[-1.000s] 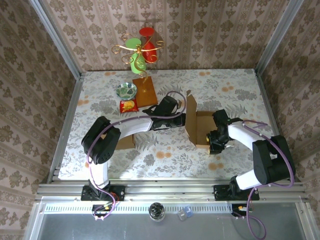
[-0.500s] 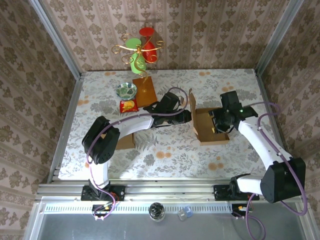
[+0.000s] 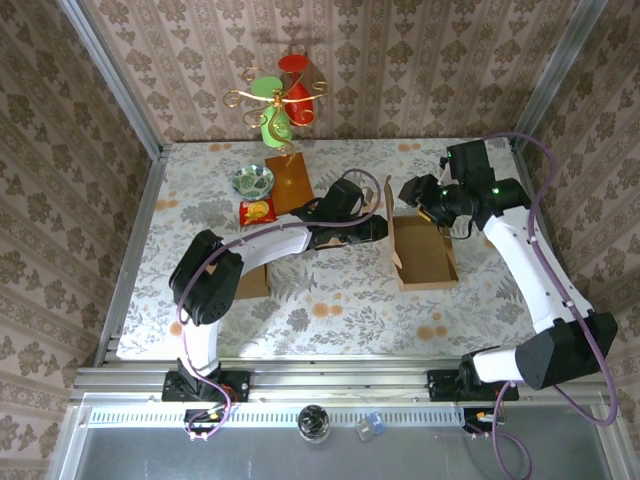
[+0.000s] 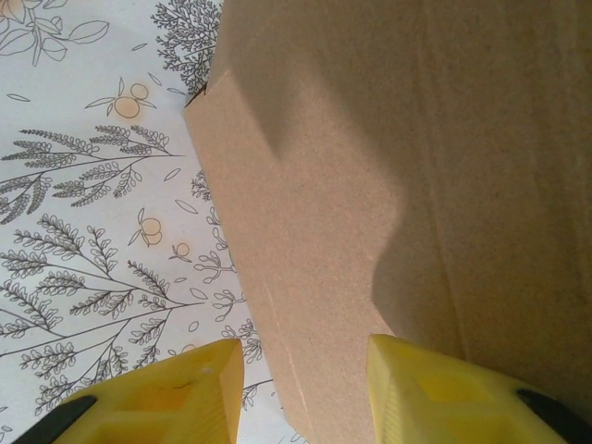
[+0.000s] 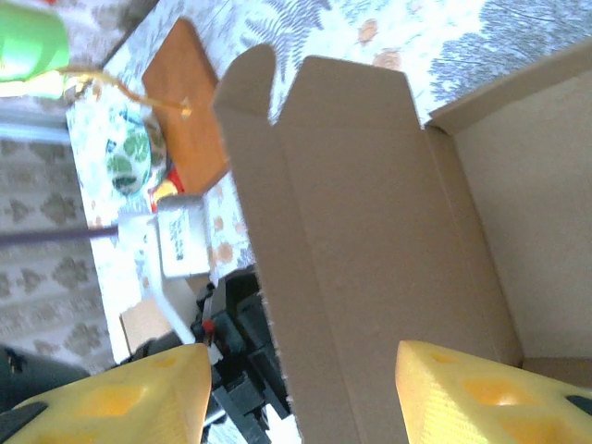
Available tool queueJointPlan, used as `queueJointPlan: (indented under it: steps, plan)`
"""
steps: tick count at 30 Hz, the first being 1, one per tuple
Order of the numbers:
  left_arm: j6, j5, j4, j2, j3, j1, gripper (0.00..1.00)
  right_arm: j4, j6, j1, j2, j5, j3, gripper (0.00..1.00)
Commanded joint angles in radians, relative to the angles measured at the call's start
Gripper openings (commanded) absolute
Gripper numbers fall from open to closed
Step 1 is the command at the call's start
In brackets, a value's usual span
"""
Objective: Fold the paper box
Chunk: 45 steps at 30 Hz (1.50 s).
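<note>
Rising clear of the box [image 3: 425, 255], the right arm [image 3: 530, 260] has swung toward the far wall; right fingers [image 5: 120, 393] hang released. The box rests right of centre, side flap [image 3: 388, 215] upright: folding remains. Left fingers [image 4: 176, 393] stand parted at the flap. Patterned walls [image 3: 420, 60] enclose the floral worktop [image 3: 350, 300].

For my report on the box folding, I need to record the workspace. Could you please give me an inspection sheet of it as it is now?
Surface: table with floral cloth, lying flat.
Job's things: paper box open, one long flap upright on its left side.
Clutter: bowl, red packet, wooden board with ornament, far left, apart from the box.
Grippers: left gripper open at the upright flap; right gripper open near the box's far end, holding nothing.
Cables: purple cable along each arm.
Surroundings: patterned walls, metal frame.
</note>
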Motion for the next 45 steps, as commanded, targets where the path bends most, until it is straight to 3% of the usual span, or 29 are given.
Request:
queueJointPlan:
  steps: [1,13,31,40,45]
  plan:
    - [0.027,0.016,-0.031,0.017,0.04,-0.011,0.4,-0.111,-0.158,0.01,0.064,-0.063,0.05,0.56]
    - [0.045,0.008,-0.054,0.023,0.064,-0.016,0.4,-0.162,-0.186,0.077,0.206,-0.048,0.149,0.45]
    - [0.111,-0.062,-0.122,-0.038,0.055,-0.007,0.4,-0.078,0.022,0.093,0.174,0.082,0.114,0.0]
    - [0.185,-0.184,-0.192,-0.185,-0.051,0.04,0.44,-0.057,0.255,0.093,0.142,0.231,0.12,0.0]
    - [0.229,-0.188,-0.181,-0.291,-0.155,0.078,0.44,-0.064,0.41,0.093,0.155,0.296,0.129,0.0]
